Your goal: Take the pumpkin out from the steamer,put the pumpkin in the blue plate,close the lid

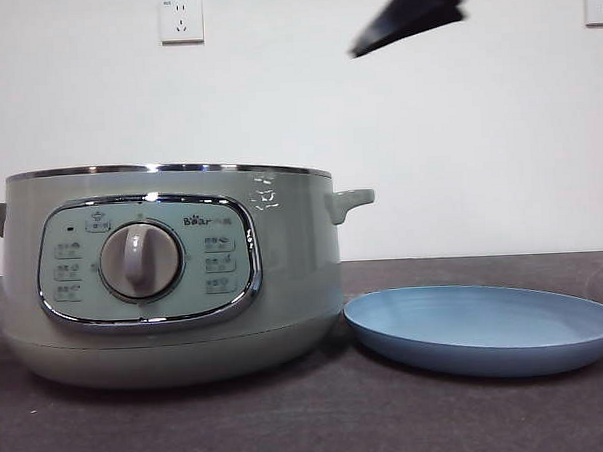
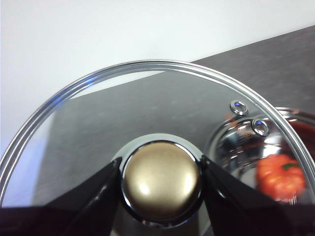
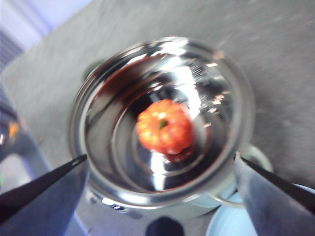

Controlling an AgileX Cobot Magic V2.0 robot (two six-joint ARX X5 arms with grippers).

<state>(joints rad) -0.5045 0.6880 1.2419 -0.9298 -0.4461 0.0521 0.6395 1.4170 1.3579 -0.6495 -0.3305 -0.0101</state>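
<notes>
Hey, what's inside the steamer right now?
The pumpkin sits alone on the shiny metal floor of the steamer, seen from above with the right gripper open over it. The left gripper holds the lid off. The front view's wall hides the inside.

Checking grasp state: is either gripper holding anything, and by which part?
The left gripper holds the lid by its knob, jaws on either side. The right gripper is open over the steamer, holding nothing; the pumpkin lies inside.
</notes>
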